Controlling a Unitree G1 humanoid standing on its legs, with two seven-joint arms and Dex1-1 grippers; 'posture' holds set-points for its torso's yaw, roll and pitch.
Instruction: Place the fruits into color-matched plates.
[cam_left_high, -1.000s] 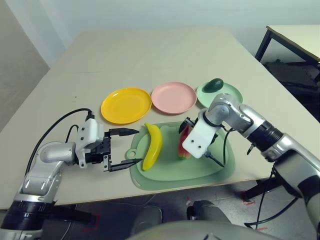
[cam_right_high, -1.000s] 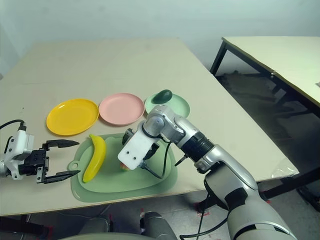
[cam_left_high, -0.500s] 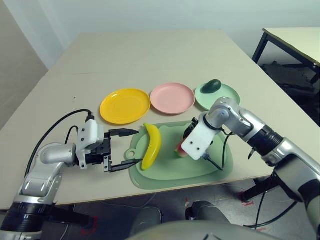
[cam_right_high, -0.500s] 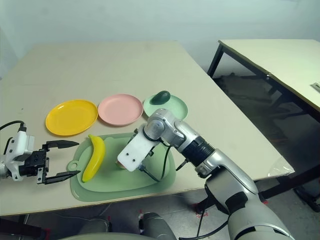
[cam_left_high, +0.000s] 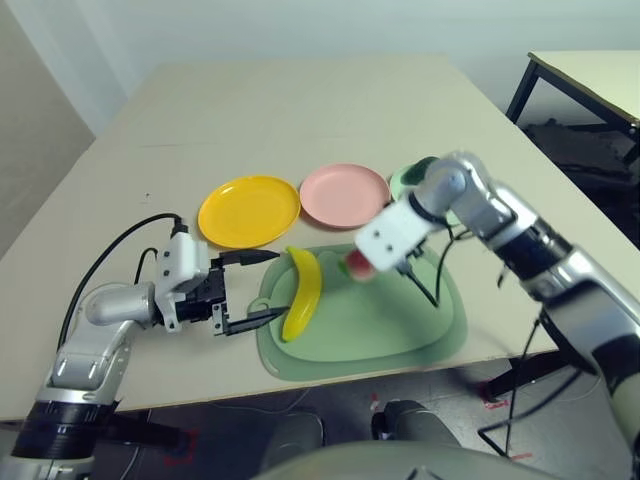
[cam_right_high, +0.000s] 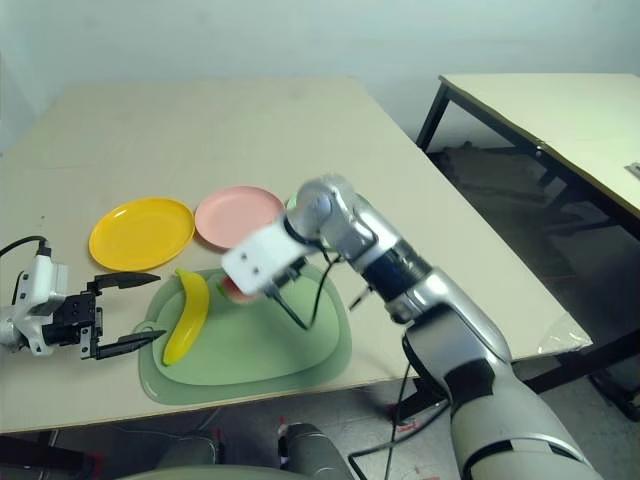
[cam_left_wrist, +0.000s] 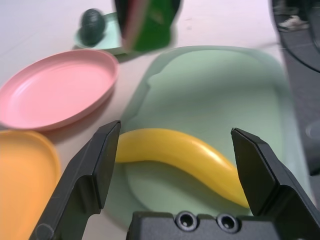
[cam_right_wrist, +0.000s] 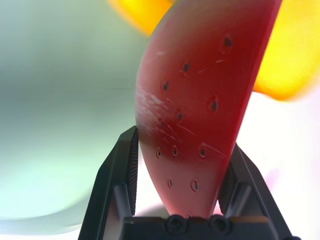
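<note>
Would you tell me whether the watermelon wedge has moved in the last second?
Yes. The watermelon wedge has lifted off the green mat toward the pink plate.

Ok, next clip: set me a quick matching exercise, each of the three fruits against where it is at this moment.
Things:
1. banana
2. watermelon wedge
3. avocado

Places:
A. on the mint green plate
B. lying on the pale green mat
C. clamped in the right gripper, lifted above the mat

Pairs: 1-B, 2-C, 3-A
</note>
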